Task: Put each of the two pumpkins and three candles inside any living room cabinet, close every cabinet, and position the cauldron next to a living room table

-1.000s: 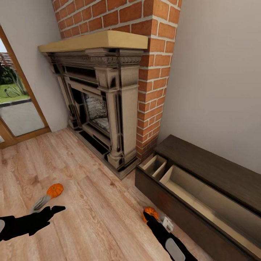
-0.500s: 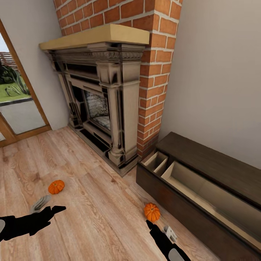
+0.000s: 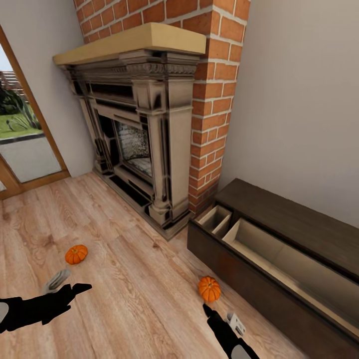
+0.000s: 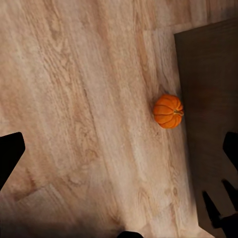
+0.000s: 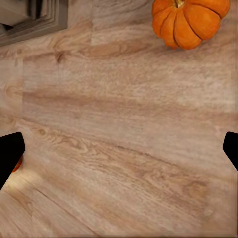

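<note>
Head view: the right pincer point(image 3: 219, 315) hangs spread and empty just short of a pumpkin point(image 3: 209, 289) sitting upright, stem up, on the wood floor point(image 3: 139, 289) just beside the cabinet point(image 3: 279, 279). That cabinet's drawers stand pulled out, their pale compartments bare. The left pincer point(image 3: 65, 285) also gapes, holding nothing, near a second pumpkin point(image 3: 76, 254) well apart from the cabinet, towards the fireplace point(image 3: 144, 134).
</note>
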`<state>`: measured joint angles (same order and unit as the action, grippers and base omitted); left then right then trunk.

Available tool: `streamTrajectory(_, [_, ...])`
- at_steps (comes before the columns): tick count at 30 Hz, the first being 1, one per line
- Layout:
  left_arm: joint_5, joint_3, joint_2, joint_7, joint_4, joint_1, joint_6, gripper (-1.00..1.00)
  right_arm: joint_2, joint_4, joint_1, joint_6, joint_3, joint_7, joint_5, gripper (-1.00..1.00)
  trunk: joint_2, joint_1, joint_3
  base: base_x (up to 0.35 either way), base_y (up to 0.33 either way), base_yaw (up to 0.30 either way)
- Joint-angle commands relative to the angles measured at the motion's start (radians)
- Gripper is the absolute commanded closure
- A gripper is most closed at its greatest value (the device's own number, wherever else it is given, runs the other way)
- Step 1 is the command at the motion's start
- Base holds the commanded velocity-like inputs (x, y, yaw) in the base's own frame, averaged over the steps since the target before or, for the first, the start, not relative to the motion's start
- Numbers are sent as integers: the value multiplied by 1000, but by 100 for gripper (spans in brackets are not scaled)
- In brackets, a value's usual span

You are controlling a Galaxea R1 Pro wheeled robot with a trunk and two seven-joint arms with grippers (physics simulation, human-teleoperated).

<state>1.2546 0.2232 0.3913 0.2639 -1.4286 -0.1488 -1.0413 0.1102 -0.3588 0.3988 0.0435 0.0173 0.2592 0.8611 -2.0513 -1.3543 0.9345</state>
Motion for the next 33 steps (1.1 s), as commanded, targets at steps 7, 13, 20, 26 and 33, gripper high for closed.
streamTrajectory(7, [-1, -29, -3, 0, 0, 0, 4, -100, -6, 3, 8, -5, -29, -9, 21, -100, -49, -27, 22, 0, 0, 0])
streamTrajectory(13, [-1, -40, -4, 1, 0, 0, 6, -100, -63, 3, 12, -26, -94, -9, 61, -100, -91, -50, 41, 0, 0, 0])
streamTrajectory(20, [-1, -44, -4, 1, 0, 0, 5, -100, -81, -3, 14, -32, -125, -10, 111, -100, -140, -77, 63, 0, 0, 0])
streamTrajectory(26, [-1, -45, -5, 0, 0, 0, 4, -100, -76, -9, 14, -20, -125, -1, 105, -100, -182, -100, 82, 0, 0, 0])
streamTrajectory(33, [0, -51, -4, 0, 0, 0, 3, -100, -77, -8, 14, -19, -126, 1, 112, -100, -231, -127, 103, 0, 0, 0])
